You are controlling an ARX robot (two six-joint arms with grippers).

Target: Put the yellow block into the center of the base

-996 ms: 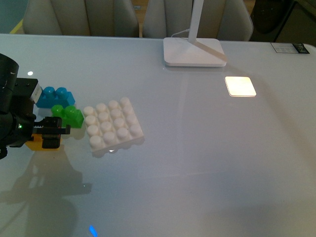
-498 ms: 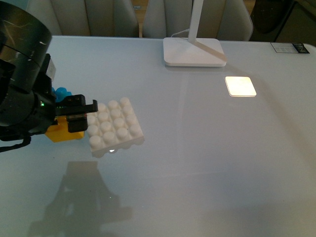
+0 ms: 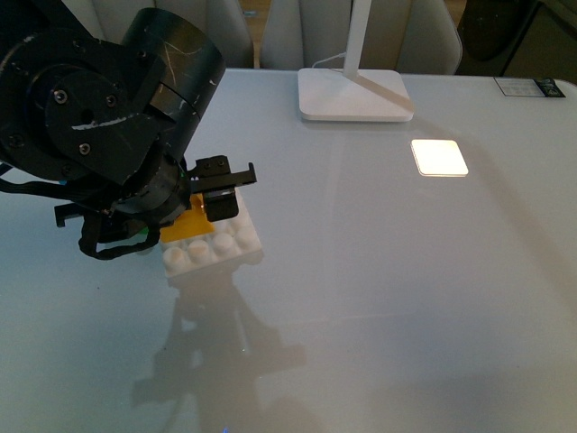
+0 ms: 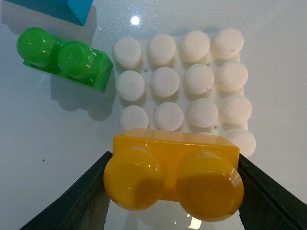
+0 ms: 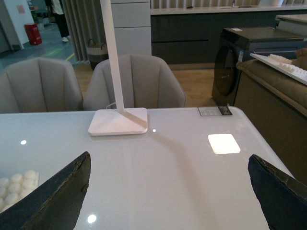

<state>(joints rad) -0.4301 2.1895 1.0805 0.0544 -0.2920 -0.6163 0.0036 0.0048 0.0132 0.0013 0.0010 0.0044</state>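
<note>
Yellow block [image 4: 175,163], glossy and two-studded, is clamped in the left pincer [image 4: 172,196] over the knobby white base [image 4: 165,81].

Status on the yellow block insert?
Left end effector shut on yellow block. Block over base edge row, not center. Right end effector open. Green brick beside base, apart.

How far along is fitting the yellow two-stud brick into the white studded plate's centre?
Done: the left gripper clamps the yellow plastic two-stud brick. In hand: holding it over an edge row of the white studded plate. Left: centring, pressing down, releasing.
</note>
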